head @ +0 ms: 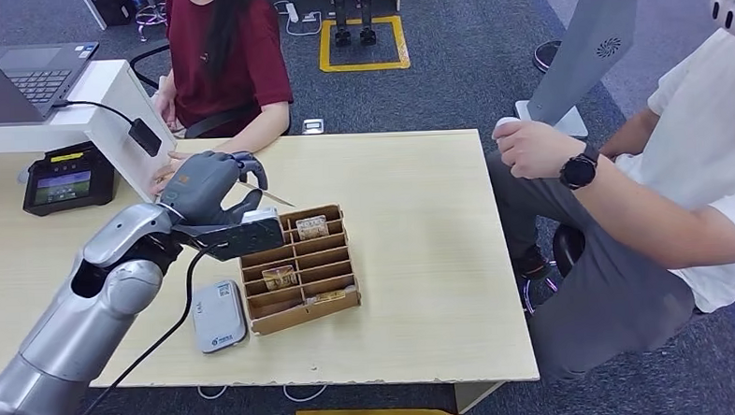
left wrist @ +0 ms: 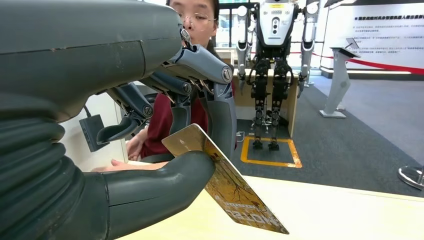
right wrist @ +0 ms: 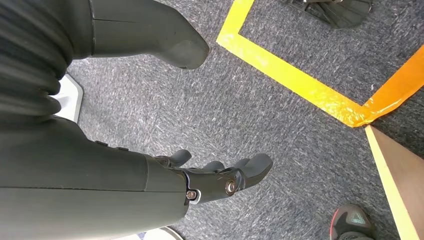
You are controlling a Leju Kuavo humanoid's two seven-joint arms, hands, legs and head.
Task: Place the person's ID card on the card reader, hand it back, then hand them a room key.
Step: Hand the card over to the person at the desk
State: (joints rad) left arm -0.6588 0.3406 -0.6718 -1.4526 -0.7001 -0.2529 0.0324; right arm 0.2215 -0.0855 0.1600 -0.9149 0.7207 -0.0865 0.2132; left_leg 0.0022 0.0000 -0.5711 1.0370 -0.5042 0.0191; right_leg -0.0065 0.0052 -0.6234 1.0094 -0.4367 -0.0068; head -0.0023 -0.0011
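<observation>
Gold room key (left wrist: 225, 187) sits pinched in our left hand (head: 211, 191) — a thin thumb-edge hold, so we judge it could slip before the person (head: 226, 55) takes it.

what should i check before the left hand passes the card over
1. Card held: ok, pinched between the left hand's thumb and fingers.
2. Card clear of the wooden tray: ok, lifted above it.
3. Person's hand near: ok, resting on the table just past the left hand.
4. Person's palm open to receive: cannot tell.
5. Card type, room key or ID: ok, room key.
6. Right hand out of the way: ok, hanging over the floor, holding nothing.
</observation>
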